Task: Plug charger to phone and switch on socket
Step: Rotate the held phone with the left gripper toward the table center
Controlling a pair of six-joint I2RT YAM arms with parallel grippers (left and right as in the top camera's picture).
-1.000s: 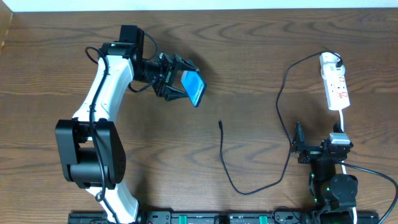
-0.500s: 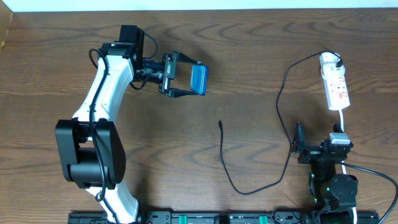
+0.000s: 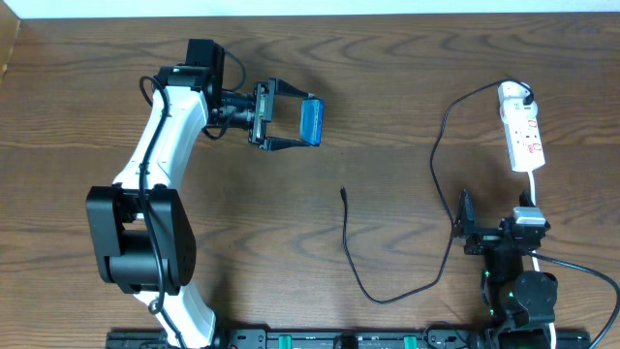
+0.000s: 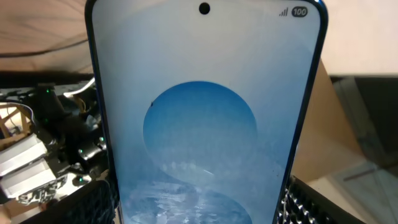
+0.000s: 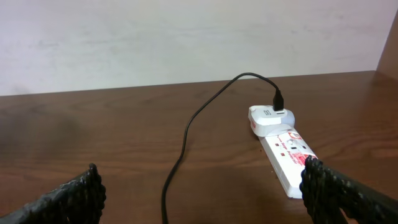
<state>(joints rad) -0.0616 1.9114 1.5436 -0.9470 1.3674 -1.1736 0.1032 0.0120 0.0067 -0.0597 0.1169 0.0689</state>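
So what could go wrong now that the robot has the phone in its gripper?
1. The left gripper holds the phone only by its thin edges, so it might slip and fall.
2. The charger's plug tip is tiny and lies loose, far from the open right gripper; picking it up may be tricky.
3. The cable curls near the right arm; a snag could tug the adapter from the socket.
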